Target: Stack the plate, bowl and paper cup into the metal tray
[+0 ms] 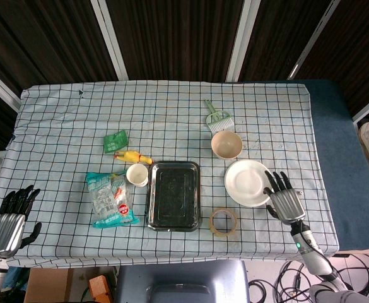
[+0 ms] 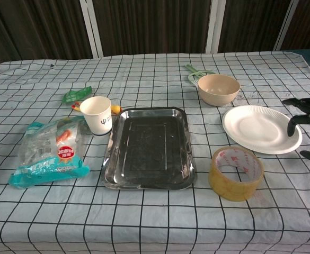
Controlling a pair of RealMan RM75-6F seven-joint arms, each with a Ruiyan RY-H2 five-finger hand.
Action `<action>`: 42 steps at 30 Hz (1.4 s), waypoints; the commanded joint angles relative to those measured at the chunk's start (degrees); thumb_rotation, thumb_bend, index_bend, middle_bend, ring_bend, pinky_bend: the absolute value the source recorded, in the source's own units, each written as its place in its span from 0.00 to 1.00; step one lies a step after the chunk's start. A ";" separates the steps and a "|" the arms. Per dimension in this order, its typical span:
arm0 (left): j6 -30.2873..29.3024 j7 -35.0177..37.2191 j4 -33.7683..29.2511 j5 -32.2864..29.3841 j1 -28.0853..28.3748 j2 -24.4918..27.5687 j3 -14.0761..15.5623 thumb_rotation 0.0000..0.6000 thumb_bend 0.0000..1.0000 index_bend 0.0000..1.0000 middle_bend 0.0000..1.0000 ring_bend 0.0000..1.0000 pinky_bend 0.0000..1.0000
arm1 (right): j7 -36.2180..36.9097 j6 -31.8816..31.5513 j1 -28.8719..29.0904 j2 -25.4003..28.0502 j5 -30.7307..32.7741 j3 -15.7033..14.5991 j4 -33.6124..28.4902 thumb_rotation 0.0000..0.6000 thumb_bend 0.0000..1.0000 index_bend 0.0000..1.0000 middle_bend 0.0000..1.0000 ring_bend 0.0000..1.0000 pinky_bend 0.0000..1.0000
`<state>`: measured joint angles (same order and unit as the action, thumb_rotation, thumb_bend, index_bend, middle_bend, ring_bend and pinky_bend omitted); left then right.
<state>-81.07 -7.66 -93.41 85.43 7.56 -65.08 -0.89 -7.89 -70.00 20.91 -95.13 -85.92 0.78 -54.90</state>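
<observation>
An empty metal tray (image 1: 173, 195) (image 2: 149, 148) lies at the table's front middle. The white plate (image 1: 247, 182) (image 2: 259, 128) sits to its right, with the beige bowl (image 1: 226, 144) (image 2: 218, 89) behind the plate. A white paper cup (image 1: 137, 175) (image 2: 97, 115) stands upright at the tray's back left corner. My right hand (image 1: 284, 197) (image 2: 306, 117) rests at the plate's right rim, fingers spread, holding nothing. My left hand (image 1: 11, 217) hangs open over the table's front left corner, seen only in the head view.
A tape roll (image 1: 223, 221) (image 2: 235, 172) lies in front of the plate. A snack bag (image 1: 110, 199) (image 2: 51, 152) lies left of the tray. A green packet (image 1: 115, 141), a yellow toy (image 1: 134, 156) and a green brush (image 1: 217, 118) lie further back.
</observation>
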 commanded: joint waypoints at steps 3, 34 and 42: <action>-0.75 0.45 -0.04 0.60 -0.30 0.26 0.15 1.00 0.41 0.00 0.00 0.00 0.07 | -0.69 -0.16 -0.13 -0.03 -0.06 0.07 -0.33 1.00 0.23 0.40 0.00 0.00 0.00; -1.74 1.24 0.07 1.61 -0.82 0.51 0.36 1.00 0.41 0.00 0.00 0.00 0.07 | 1.14 0.99 2.58 -5.59 -0.71 1.45 5.88 1.00 0.40 0.63 0.06 0.00 0.00; -1.72 1.32 0.14 1.77 -0.78 0.48 0.38 1.00 0.41 0.00 0.00 0.00 0.07 | 1.43 -1.66 2.48 -4.47 -1.97 1.49 4.77 1.00 0.49 0.67 0.08 0.00 0.00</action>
<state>-82.79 -6.33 -93.27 87.21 6.78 -64.60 -0.52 -6.36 -71.35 23.39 -99.81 -87.70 2.21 -49.88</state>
